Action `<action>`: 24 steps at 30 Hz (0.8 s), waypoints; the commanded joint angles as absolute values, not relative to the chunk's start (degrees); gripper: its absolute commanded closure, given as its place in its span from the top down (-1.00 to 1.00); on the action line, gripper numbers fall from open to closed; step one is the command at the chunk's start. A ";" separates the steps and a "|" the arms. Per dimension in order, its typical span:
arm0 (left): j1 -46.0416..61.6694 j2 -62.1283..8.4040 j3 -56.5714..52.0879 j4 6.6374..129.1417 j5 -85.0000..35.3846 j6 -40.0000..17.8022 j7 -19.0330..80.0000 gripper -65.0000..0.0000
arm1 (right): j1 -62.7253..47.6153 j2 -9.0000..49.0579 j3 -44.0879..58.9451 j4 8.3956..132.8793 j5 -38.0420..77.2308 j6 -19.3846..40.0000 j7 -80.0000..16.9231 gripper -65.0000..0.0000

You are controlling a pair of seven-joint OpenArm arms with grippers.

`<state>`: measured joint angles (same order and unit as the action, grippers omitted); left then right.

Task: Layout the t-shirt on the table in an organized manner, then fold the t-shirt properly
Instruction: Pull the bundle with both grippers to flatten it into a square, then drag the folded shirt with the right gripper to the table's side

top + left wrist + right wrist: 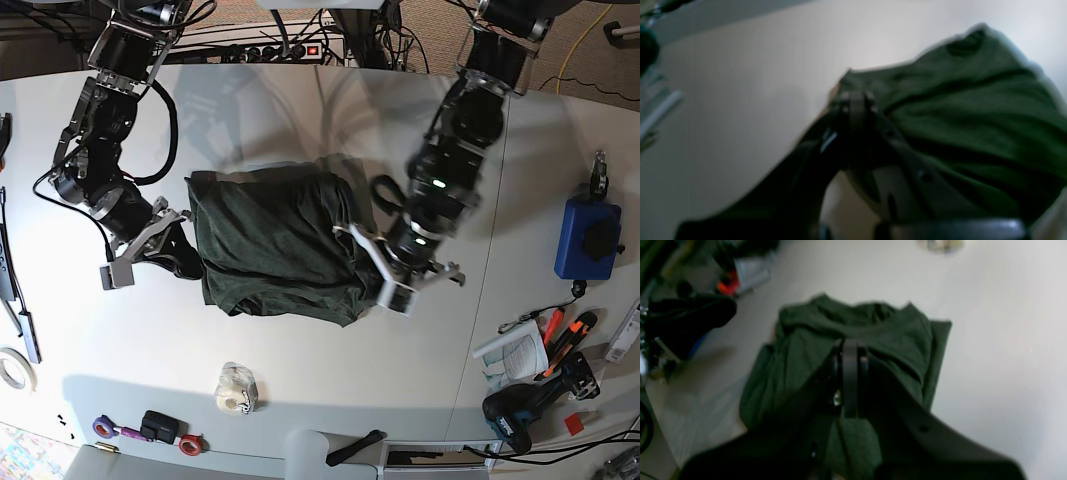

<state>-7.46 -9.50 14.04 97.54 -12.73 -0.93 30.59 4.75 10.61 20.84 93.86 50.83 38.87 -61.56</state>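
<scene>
- Tabletop (300,110): white, spans the whole base view; one thin seam runs down its right part.
- T-shirt (275,245): dark green, lies near the tabletop centre, gathered into a rough rectangular bundle with creases. In the right wrist view the t-shirt (853,326) shows overlapping layers; in the left wrist view the t-shirt (967,100) fills the right half, blurred.
- Left arm: enters from the top right of the base view and reaches down and inward. Left gripper (392,270) sits at the t-shirt's right edge. Jaws closed together; the left wrist view shows the left gripper (857,100) at the cloth edge, too blurred to tell whether cloth is pinched.
- Right arm: enters from the top left of the base view, elbow bent outward. Right gripper (165,235) sits at the t-shirt's left edge. Jaws closed together; in the right wrist view the right gripper (850,350) is over the cloth; a grip on it cannot be confirmed.
- Blue pouch (585,238): on the right panel, well apart from the t-shirt.
- Drill (520,410): at the lower right edge, near orange-handled tools (560,335).
- Tape roll (236,390): below the t-shirt, apart from it.
</scene>
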 commanded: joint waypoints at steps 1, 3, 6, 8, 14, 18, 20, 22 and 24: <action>-8.34 -9.39 11.57 98.61 -15.68 -4.16 29.10 -1.00 | 5.87 11.00 20.95 94.94 51.94 40.00 -59.18 -1.00; -7.70 -9.41 7.09 98.59 -21.32 -10.90 29.08 -1.00 | 5.87 10.41 20.95 94.94 51.59 40.00 -57.80 -1.00; -5.72 -9.39 1.80 98.56 -27.88 -22.20 28.53 -1.00 | 5.87 9.10 20.21 94.94 48.29 40.00 -54.39 -1.00; -3.70 -9.39 -1.08 98.54 -30.00 -31.11 26.68 -1.00 | 5.87 8.29 17.89 94.94 45.08 40.00 -51.59 -1.00; 1.93 -9.41 -6.83 98.52 -32.58 -40.00 19.49 -1.00 | 6.57 6.72 4.14 94.94 29.85 38.39 -40.53 -1.00; 4.14 -10.00 -9.50 98.52 -32.60 -40.00 19.62 -1.00 | 8.69 4.97 -4.82 94.83 17.96 30.57 -38.74 -1.00; 5.15 -10.92 -10.20 98.52 -32.58 -40.00 19.64 -1.00 | 9.65 4.43 -8.10 94.80 13.78 26.37 -38.15 -1.00; 6.07 -11.86 -10.44 98.52 -32.58 -40.00 19.64 -1.00 | 10.33 4.27 -10.31 94.63 9.50 22.46 -36.99 -1.00; 6.96 -12.62 -10.44 98.52 -32.62 -40.00 19.64 -1.00 | 11.14 4.27 -11.40 92.75 6.63 18.96 -36.18 -1.00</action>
<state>7.53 -12.45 -10.26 97.51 -31.22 -39.48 21.30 9.78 4.25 -11.49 92.07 6.66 19.25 -37.69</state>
